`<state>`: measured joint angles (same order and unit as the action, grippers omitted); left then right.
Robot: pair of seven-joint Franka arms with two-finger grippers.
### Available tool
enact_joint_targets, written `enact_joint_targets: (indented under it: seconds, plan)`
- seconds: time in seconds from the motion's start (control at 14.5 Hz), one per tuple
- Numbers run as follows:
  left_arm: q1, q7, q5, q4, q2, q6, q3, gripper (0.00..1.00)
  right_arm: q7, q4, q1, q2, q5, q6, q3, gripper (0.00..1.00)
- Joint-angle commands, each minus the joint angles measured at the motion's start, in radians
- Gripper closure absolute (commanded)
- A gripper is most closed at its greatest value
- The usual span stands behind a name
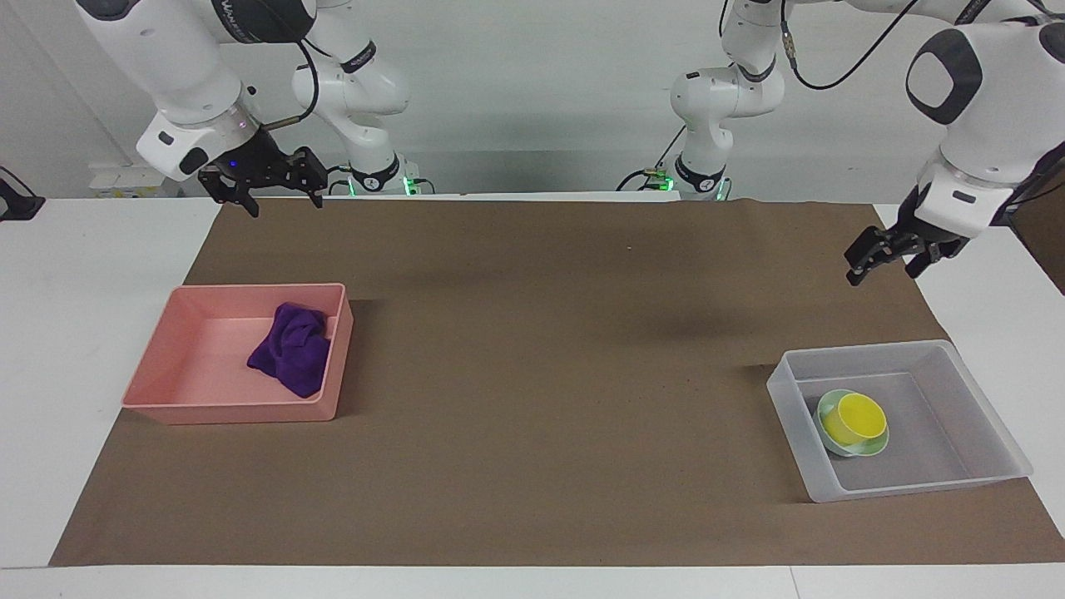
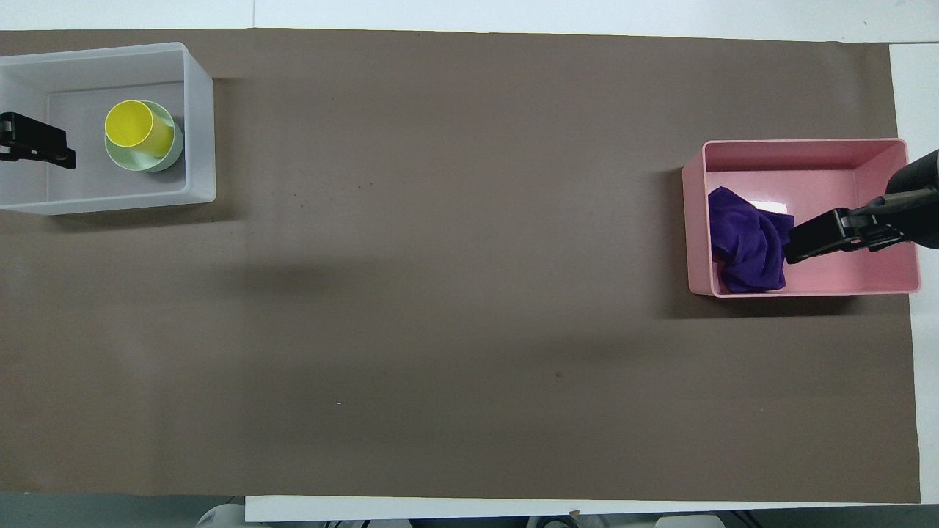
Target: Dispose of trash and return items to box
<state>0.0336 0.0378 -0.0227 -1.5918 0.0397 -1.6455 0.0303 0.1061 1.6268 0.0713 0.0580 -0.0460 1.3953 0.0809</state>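
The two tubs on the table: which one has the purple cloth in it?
The pink tray, at the right arm's end of the table, holds the purple cloth. The clear box holds the yellow cup sitting in the green bowl.
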Motion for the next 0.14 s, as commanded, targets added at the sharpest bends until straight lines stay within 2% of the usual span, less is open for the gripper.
enact_joint_targets:
  seconds: [0.0, 0.07]
  plan:
    - [0.006, -0.036, -0.008, -0.033, -0.007, 0.027, -0.007, 0.0, 0.012, 0.001, 0.004, 0.0, 0.009, 0.013, 0.002, 0.01]
    - [0.006, -0.045, -0.005, -0.034, -0.009, 0.027, -0.009, 0.0, 0.01, 0.001, 0.005, 0.0, 0.009, 0.013, 0.002, 0.01]
